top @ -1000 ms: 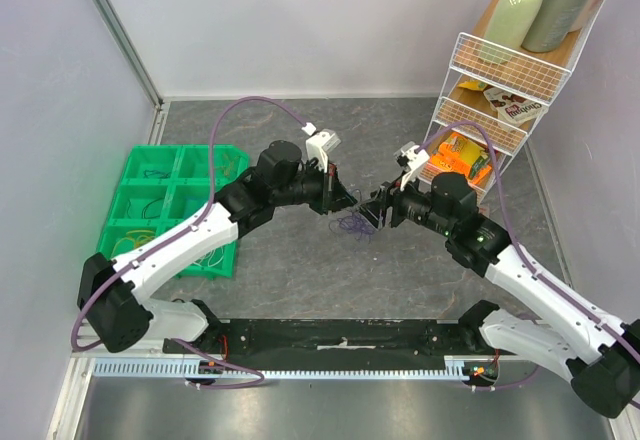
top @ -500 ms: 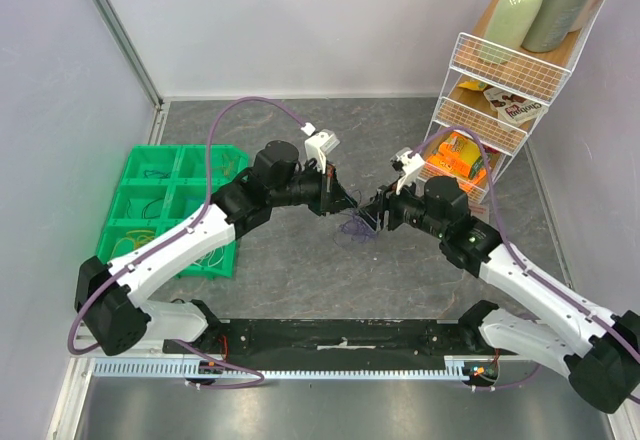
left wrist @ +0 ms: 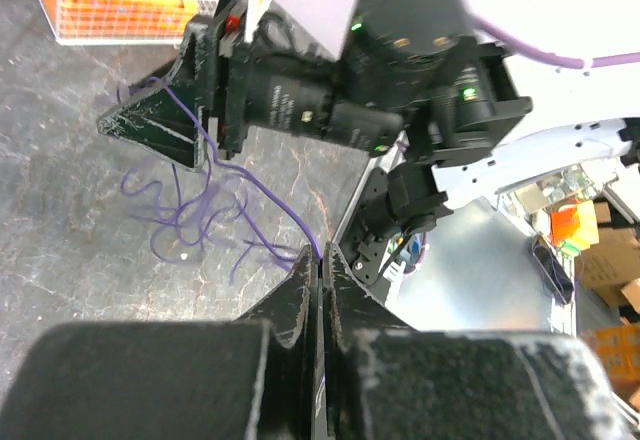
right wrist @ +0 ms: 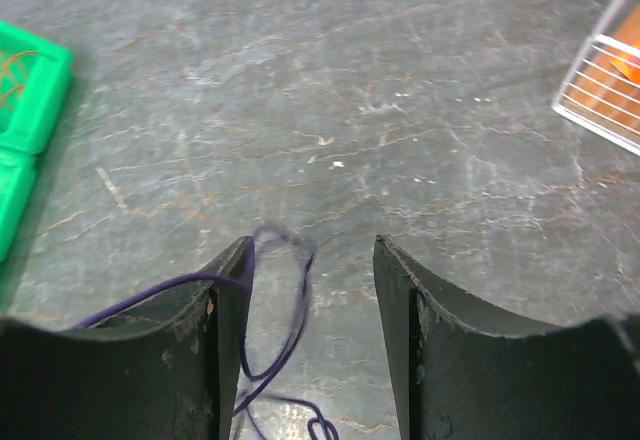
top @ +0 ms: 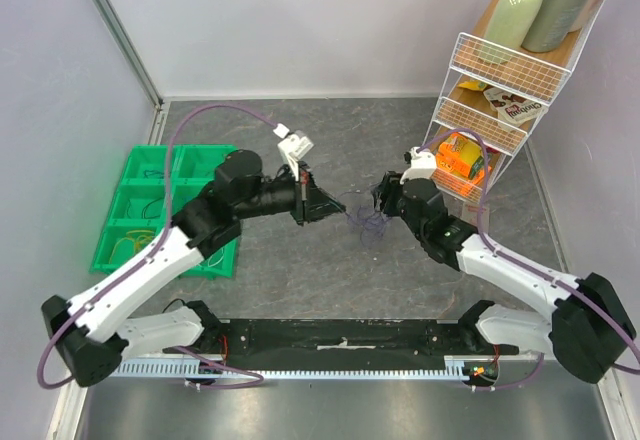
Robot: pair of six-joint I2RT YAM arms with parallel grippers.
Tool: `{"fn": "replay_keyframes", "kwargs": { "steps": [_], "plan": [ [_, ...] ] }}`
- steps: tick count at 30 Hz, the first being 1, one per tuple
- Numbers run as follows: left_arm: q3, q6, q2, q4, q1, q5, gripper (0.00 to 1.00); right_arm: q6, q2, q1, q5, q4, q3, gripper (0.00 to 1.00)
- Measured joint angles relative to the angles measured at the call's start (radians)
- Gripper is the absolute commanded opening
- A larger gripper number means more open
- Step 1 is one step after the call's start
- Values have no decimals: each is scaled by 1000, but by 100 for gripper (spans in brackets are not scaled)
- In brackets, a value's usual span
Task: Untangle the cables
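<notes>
Left claw (left wrist: 320, 255) clamped on purple strand (left wrist: 265, 200). Cables (left wrist: 190, 222) hanging just ahead of it, under right claw (right wrist: 312, 245). Right jaws apart, loop (right wrist: 302, 300) between them. Best: pinch one loop only, draw apart slowly.

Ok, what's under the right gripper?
A purple cable tangle hangs above the grey table beneath the open right gripper. One strand runs to the left gripper, which is shut on it. The right gripper's fingers cover part of the tangle.
</notes>
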Motion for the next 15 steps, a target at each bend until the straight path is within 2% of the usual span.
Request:
{"fn": "replay_keyframes", "kwargs": {
  "steps": [4,8,11,15],
  "plan": [
    [-7,2,-124,-38,0,-58,2,30,60,-12,82,0,0,61],
    [22,28,-240,-123,0,-175,2,41,79,-70,88,-6,-24,62],
    [105,58,-269,-195,0,-264,2,44,78,-142,64,-13,-57,61],
    [197,89,-267,-245,0,-339,2,40,78,-166,46,-44,-63,57]
  ]
}}
